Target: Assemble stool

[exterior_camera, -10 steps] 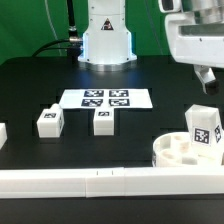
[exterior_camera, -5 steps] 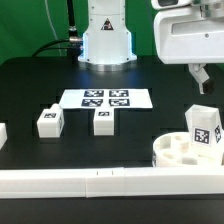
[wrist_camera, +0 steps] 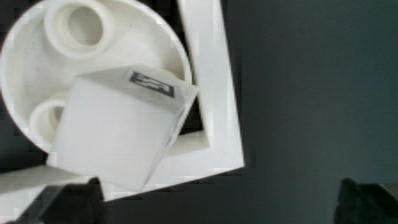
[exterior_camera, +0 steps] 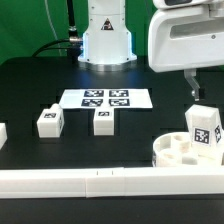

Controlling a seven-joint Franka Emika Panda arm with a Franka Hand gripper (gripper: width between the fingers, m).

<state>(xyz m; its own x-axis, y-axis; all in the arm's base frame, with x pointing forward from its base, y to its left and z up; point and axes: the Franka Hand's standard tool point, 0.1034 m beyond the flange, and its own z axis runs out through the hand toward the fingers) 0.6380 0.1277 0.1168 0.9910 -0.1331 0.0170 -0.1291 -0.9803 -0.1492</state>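
The round white stool disc [exterior_camera: 176, 152] lies at the exterior view's lower right, against the corner of the white rail bars. One tagged white leg [exterior_camera: 203, 128] stands upright in it. Two more tagged legs [exterior_camera: 48, 121] [exterior_camera: 103, 121] lie on the black table near the marker board. My gripper [exterior_camera: 194, 92] hangs above and just behind the disc, open and empty. In the wrist view the disc [wrist_camera: 71, 70] and its standing leg [wrist_camera: 111, 130] show ahead of the gripper [wrist_camera: 221, 205], whose dark fingertips [wrist_camera: 71, 203] stand wide apart.
The marker board [exterior_camera: 105, 99] lies flat at mid table. Long white rail bars [exterior_camera: 90, 181] run along the front edge and turn up beside the disc [wrist_camera: 217, 100]. A white block [exterior_camera: 3, 133] sits at the left edge. The robot base [exterior_camera: 106, 40] stands behind.
My gripper has turned in place. The parts have not moved.
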